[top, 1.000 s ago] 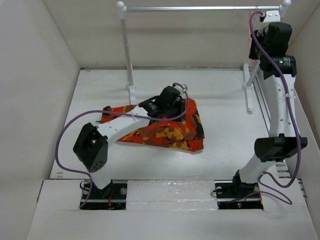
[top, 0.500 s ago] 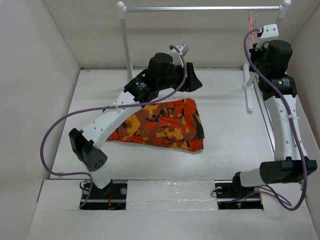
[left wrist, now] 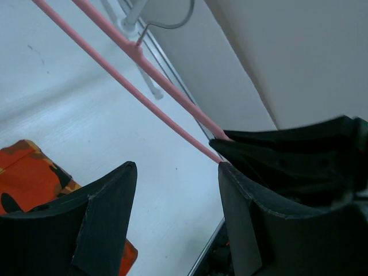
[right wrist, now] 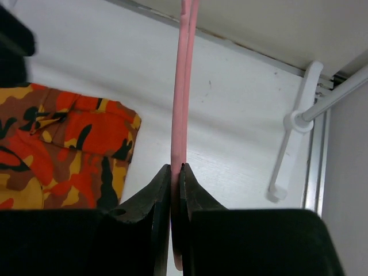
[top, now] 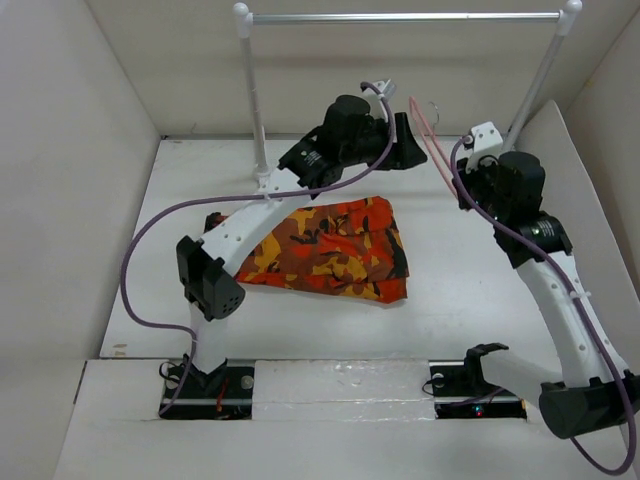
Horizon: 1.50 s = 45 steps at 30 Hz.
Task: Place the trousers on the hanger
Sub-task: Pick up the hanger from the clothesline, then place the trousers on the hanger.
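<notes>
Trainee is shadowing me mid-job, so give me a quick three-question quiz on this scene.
1. True or false: the trousers hang over the hanger.
2. Which grips the hanger? A: left gripper. B: right gripper. C: both.
3. Fill in: the left gripper's jaws stand ____.
Key: 1 false, they lie on the table. 2 B. 3 open.

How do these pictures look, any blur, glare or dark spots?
Top view: even soft light, the trousers sharp. Left wrist view: the left gripper dark and close, the hanger slightly soft. Right wrist view: the right gripper nearly black, no glare.
</notes>
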Motion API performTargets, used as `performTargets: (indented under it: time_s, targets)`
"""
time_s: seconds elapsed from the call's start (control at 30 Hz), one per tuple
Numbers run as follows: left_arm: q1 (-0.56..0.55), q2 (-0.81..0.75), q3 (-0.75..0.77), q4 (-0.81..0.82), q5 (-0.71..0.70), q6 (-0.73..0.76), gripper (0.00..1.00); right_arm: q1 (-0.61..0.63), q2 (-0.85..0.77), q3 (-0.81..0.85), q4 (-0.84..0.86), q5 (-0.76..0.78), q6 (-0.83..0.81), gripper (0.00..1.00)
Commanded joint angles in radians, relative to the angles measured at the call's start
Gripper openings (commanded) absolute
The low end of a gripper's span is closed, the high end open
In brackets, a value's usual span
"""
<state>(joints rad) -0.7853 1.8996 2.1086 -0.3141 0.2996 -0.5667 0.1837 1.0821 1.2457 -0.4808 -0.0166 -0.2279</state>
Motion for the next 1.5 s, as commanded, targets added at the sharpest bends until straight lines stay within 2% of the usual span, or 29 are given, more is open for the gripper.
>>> performTargets:
  time_s: [0.0, 0.2, 0.3, 0.43, 0.5, 0.53, 0.63, 0.7, 0.8, 0.83, 0.9, 0.93, 0.97, 1.0, 1.07, 1.13, 1.33, 1.4, 1.43, 1.47]
  targets:
    - [0.000, 0.025, 0.010, 0.058, 0.012, -0.035, 0.55, 0.049, -0.053, -0.064, 0.077, -0.042, 0.053, 0.00]
    - [0.000, 0.076, -0.022, 0.063, 0.007, -0.061, 0.54, 0.154, -0.056, -0.081, 0.080, 0.010, 0.091, 0.00]
    - [0.000, 0.061, -0.071, 0.130, 0.015, -0.078, 0.54, 0.204, -0.039, -0.075, 0.070, 0.061, 0.093, 0.00]
    - [0.000, 0.102, -0.027, 0.073, 0.003, -0.071, 0.50, 0.267, -0.036, -0.083, 0.077, 0.131, 0.099, 0.00]
    - [0.000, 0.099, -0.051, 0.076, -0.010, -0.073, 0.42, 0.277, -0.031, -0.083, 0.079, 0.144, 0.101, 0.00]
    - [0.000, 0.086, -0.065, 0.087, -0.010, -0.078, 0.30, 0.299, -0.019, -0.080, 0.068, 0.158, 0.102, 0.00]
    - [0.000, 0.069, -0.090, 0.101, -0.020, -0.082, 0.15, 0.335, -0.002, -0.063, 0.027, 0.252, 0.104, 0.00]
    - [0.000, 0.062, -0.101, 0.089, -0.022, -0.078, 0.12, 0.368, 0.004, -0.057, 0.005, 0.305, 0.105, 0.00]
    - [0.000, 0.059, -0.134, 0.095, -0.002, -0.078, 0.00, 0.390, 0.004, -0.057, -0.025, 0.352, 0.110, 0.00]
    - [0.000, 0.062, -0.143, 0.098, 0.002, -0.081, 0.00, 0.405, 0.001, -0.064, -0.027, 0.357, 0.111, 0.00]
    - [0.000, 0.064, -0.173, 0.104, 0.016, -0.085, 0.00, 0.416, -0.008, -0.074, -0.035, 0.348, 0.124, 0.19]
    - [0.000, 0.055, -0.186, 0.107, 0.016, -0.090, 0.00, 0.416, -0.008, -0.074, -0.062, 0.319, 0.130, 0.41]
    - [0.000, 0.044, -0.208, 0.136, 0.019, -0.091, 0.00, 0.416, -0.010, -0.068, -0.083, 0.307, 0.140, 0.51]
    - [0.000, 0.035, -0.267, 0.157, 0.032, -0.097, 0.00, 0.407, -0.011, -0.063, -0.108, 0.296, 0.151, 0.59]
    - [0.000, 0.001, -0.324, 0.217, 0.035, -0.125, 0.00, 0.398, -0.017, -0.040, -0.180, 0.224, 0.150, 0.68]
    - [0.000, -0.029, -0.433, 0.291, 0.058, -0.162, 0.00, 0.360, -0.043, -0.023, -0.243, 0.166, 0.147, 0.72]
    - [0.000, -0.046, -0.521, 0.368, 0.084, -0.205, 0.00, 0.294, -0.114, 0.009, -0.305, 0.049, 0.171, 0.71]
    - [0.000, -0.056, -0.559, 0.395, 0.093, -0.223, 0.00, 0.235, -0.122, -0.009, -0.297, 0.027, 0.191, 0.71]
    - [0.000, -0.074, -0.597, 0.414, 0.090, -0.254, 0.00, 0.183, -0.120, -0.028, -0.279, -0.093, 0.209, 0.57]
    - [0.000, -0.074, -0.598, 0.414, 0.090, -0.254, 0.00, 0.183, -0.120, -0.028, -0.278, -0.094, 0.216, 0.57]
